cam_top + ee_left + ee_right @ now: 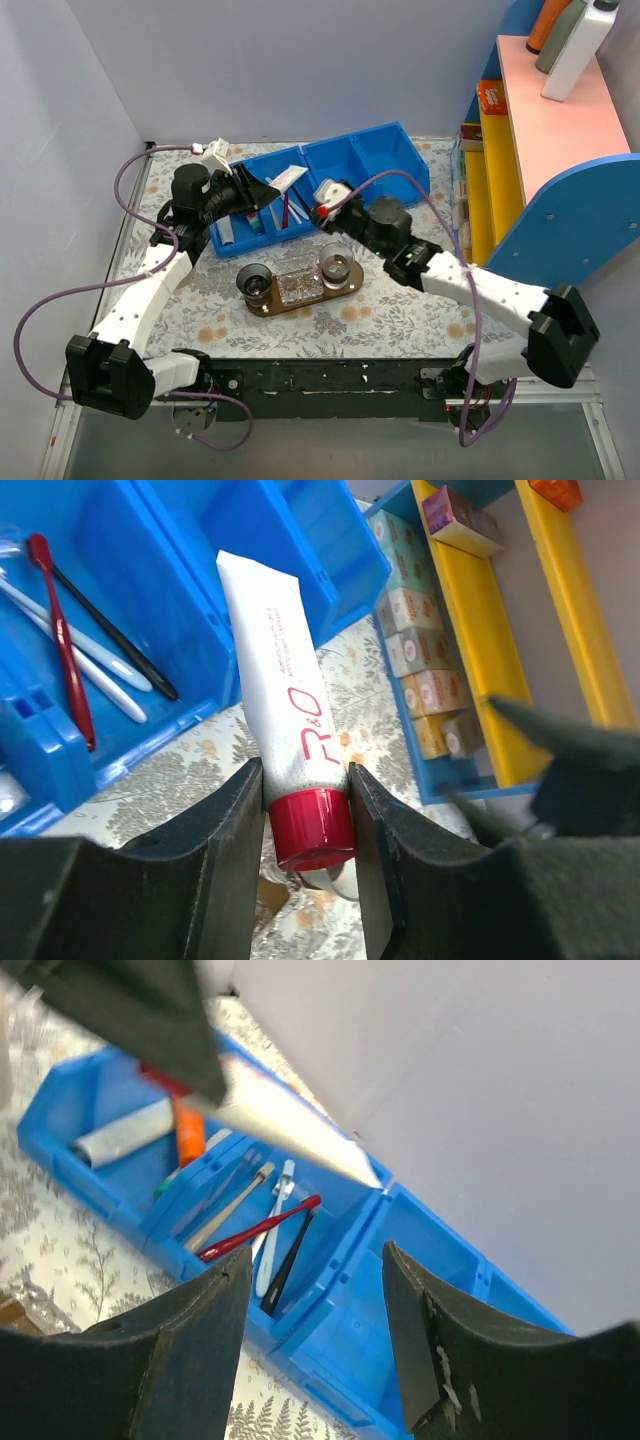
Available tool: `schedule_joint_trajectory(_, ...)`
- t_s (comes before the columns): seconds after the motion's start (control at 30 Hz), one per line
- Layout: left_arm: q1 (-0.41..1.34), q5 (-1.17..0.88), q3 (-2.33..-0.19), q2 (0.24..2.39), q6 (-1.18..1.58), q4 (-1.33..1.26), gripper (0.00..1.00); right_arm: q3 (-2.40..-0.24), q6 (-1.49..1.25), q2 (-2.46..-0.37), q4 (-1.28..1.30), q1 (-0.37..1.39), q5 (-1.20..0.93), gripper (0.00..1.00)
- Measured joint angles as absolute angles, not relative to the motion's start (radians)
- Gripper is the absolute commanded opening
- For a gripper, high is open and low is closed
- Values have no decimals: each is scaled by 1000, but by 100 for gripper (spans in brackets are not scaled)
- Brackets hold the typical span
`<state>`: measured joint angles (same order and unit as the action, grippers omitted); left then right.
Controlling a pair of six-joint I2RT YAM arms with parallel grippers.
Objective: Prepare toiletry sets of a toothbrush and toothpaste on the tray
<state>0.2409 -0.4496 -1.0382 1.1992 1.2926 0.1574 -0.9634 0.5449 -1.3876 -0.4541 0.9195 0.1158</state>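
Pinching the long white toothpaste tube with red lettering (pixel 283 670) just above its red cap, the left gripper (pixel 306 792) had its jaws closed only as far as the tube's width. It held the tube clear of the flowered tablecloth, with the flat tail pointing toward the row of blue plastic bins (pixel 385 160). In the overhead view the tube lay across the middle compartment, well apart from the dark brown oval wooden tray (pixel 290 306) nearer the arm bases. On that tray stood two round cups (pixel 258 282) with a clear plastic box (pixel 300 285) between them, so little bare wood showed. The right gripper (pixel 312 1270) hung just beside the tube's tail, its jaws spread wide with nothing between them. Through that gap the slim white toothbrush with pale-blue parts (pixel 277 1222) lay in a bin compartment, close against a red toothbrush (pixel 255 1232) and a dark one (pixel 290 1265). The raised tube and the left claw crossed above this compartment in the right wrist view. An orange tube (pixel 189 1130) and a grey one (pixel 125 1135) lay in the next compartment. A yellow shelf of small boxes (pixel 430 680) stood to the right of the table.
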Motion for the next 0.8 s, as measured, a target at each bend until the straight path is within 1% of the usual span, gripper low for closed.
schedule_joint_trajectory(0.13, 241, -425, -950, 1151, 1223, 88, 0, -1022, 349, -1290, -356, 822, 37, 60)
schedule_joint_trajectory(0.3, 241, -447, -784, 1053, 1137, -63, 0, -1192, 104, -1291, -198, 714, -105, 59)
schedule_joint_trajectory(0.43, 242, -503, -737, 999, 1075, -118, 0, -1234, -85, -1291, -135, 646, -253, 59)
schedule_joint_trajectory(0.5, 247, -532, -735, 981, 1050, -150, 0, -1241, -170, -1298, -103, 617, -315, 55)
schedule_joint_trajectory(0.53, 249, -544, -734, 971, 1041, -161, 0, -1253, -219, -1310, -81, 601, -350, 53)
schedule_joint_trajectory(0.57, 253, -555, -733, 962, 1032, -168, 0, -1268, -256, -1326, -65, 586, -383, 48)
schedule_joint_trajectory(0.67, 262, -583, -729, 937, 1010, -188, 0, -1312, -373, -1382, -46, 534, -490, 41)
schedule_joint_trajectory(0.8, 272, -611, -726, 914, 991, -196, 0, -1322, -548, -1456, -75, 453, -640, 40)
